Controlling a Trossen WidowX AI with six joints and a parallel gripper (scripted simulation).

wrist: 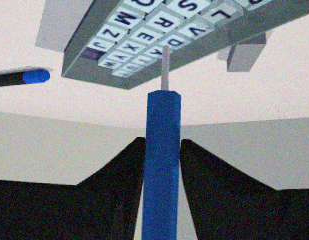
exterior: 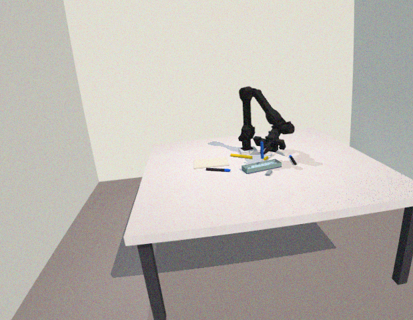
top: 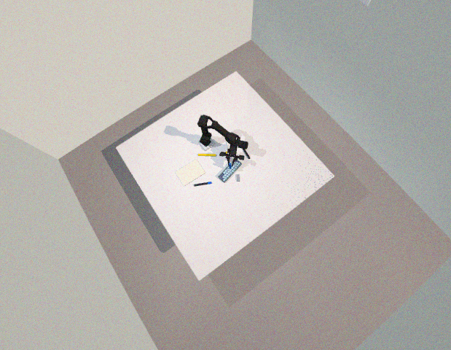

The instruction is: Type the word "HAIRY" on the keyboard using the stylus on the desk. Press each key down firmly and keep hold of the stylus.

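My gripper [top: 230, 161] [exterior: 263, 151] [wrist: 162, 146] is shut on the blue stylus [exterior: 261, 148] [wrist: 162, 200], which stands nearly upright with its thin grey tip pointing down. The keyboard [top: 221, 177] [exterior: 265, 168] [wrist: 91, 77] is a grey-green tray with rows of pale lettered keys. In the wrist view the tip overlaps the keys near A [wrist: 156, 52] and D [wrist: 175, 42]. The exterior view shows the stylus body above the keyboard's back edge. Whether the tip touches a key cannot be told. The H, I and R-to-Y spacing is hard to read; the far keys are small.
A black pen with a blue end [top: 202, 184] [exterior: 217, 169] [wrist: 36, 76] and a cream pad [top: 190, 172] [exterior: 211, 163] lie left of the keyboard. A grey block [top: 237, 177] [exterior: 269, 173] [wrist: 244, 56] lies in front. A yellow stick [top: 207, 154] [exterior: 241, 156] lies behind, another dark pen [exterior: 293, 160] right.
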